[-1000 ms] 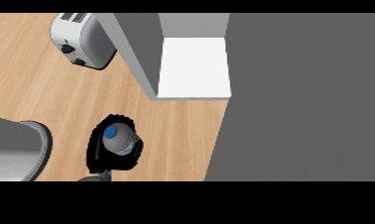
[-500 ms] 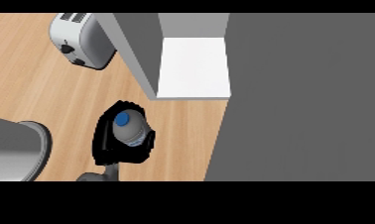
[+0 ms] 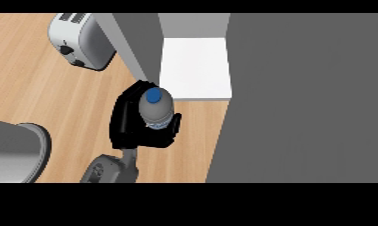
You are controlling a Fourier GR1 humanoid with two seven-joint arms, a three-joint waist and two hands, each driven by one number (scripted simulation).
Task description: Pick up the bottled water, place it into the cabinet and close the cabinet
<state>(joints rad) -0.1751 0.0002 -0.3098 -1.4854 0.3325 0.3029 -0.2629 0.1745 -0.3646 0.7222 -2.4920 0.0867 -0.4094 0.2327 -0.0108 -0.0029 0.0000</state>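
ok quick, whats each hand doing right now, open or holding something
Right hand: not in view.
Left hand: curled round the bottled water, holding it just in front of the open cabinet.

You see a wooden worktop (image 3: pixel 66 100) with pale, light-brown grain filling the left of the view. At its far left end a silver toaster (image 3: pixel 80 41) lies at a slant, two slots on top and dark knobs on its side. A rounded grey metal object (image 3: pixel 22 152), cut off by the edge, sits at lower left.
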